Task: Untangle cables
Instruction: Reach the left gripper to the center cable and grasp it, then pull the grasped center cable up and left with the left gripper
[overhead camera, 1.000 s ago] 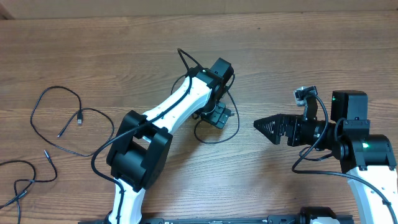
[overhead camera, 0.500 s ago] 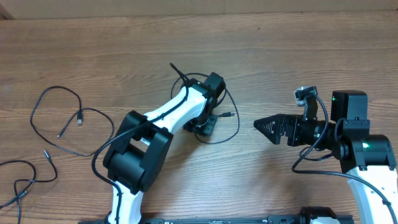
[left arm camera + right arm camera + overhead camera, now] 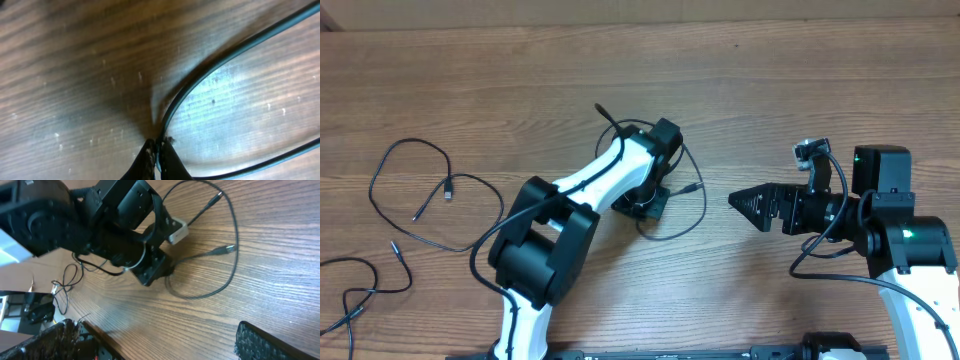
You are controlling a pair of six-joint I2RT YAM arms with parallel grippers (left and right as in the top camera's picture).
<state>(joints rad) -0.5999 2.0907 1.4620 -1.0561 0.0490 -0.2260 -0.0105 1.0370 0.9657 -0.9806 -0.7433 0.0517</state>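
Overhead: left gripper (image 3: 642, 204) at frame centre, pinched shut on 1 cable (image 3: 704, 205) loop, probably to drag it free. Other cables (image 3: 450, 186) lie far left.
Left wrist: cable thin, glossy, black, on grained wood table (image 3: 75, 75).
Right wrist: right gripper (image 3: 159, 326) spread wide, empty, idle.

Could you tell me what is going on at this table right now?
The left gripper is shut on a cable loop mid-table, pinching it between its fingertips. The right gripper is open and hovers to the right of the loop, holding nothing. Other cables lie loose at the left of the table.
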